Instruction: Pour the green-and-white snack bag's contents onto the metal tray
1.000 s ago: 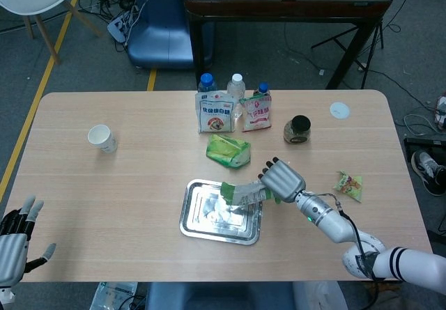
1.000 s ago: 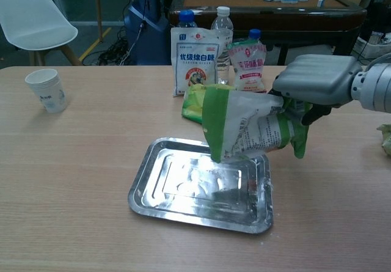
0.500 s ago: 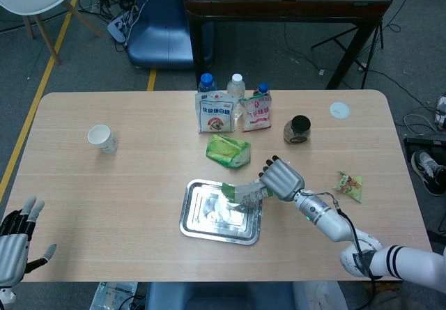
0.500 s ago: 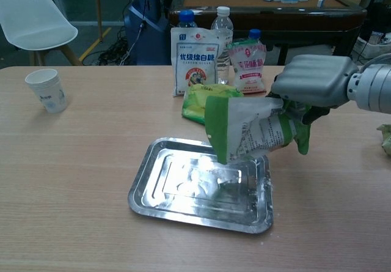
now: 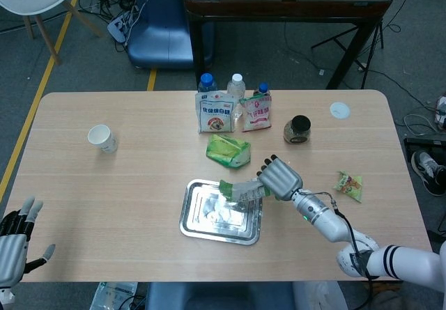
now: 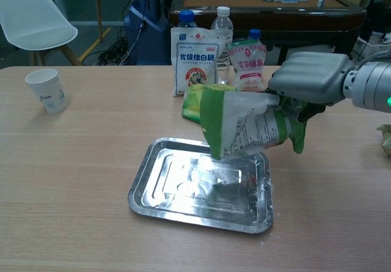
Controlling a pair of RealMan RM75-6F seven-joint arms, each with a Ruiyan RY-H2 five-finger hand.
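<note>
**Bag held steady over the tray**

Since half a second ago the right hand (image 6: 314, 79) has held the green-and-white snack bag (image 6: 247, 125) almost still, and its lower end still hangs above the metal tray (image 6: 153, 192). The left hand (image 5: 14, 237) has not moved.

Nearest, at the near left corner of the tabletop (image 5: 104, 205), the left hand rests with its fingers spread and nothing in them. The tray lies flat a little in from the middle of the near edge, with pale bits scattered on its floor. Above the tray's far right corner the right hand grips the bag's right end, fingers wrapped over the crumpled top; the bag is tilted, left end lowest.

Just beyond the tray lies a second green packet (image 5: 228, 150), partly hidden behind the held bag in the chest view. Toward the right edge a small crumpled wrapper (image 5: 348, 184) lies well apart from the hand. On the left side stands a paper cup (image 5: 102, 138). Further back, near the middle of the far edge, a white pouch (image 6: 193, 60) and a pink pouch (image 6: 247, 66) stand upright in front of three bottles (image 6: 221, 22); a dark-lidded jar (image 5: 298, 129) stands to their right, and a white disc (image 5: 339, 110) lies near the far right corner.
</note>
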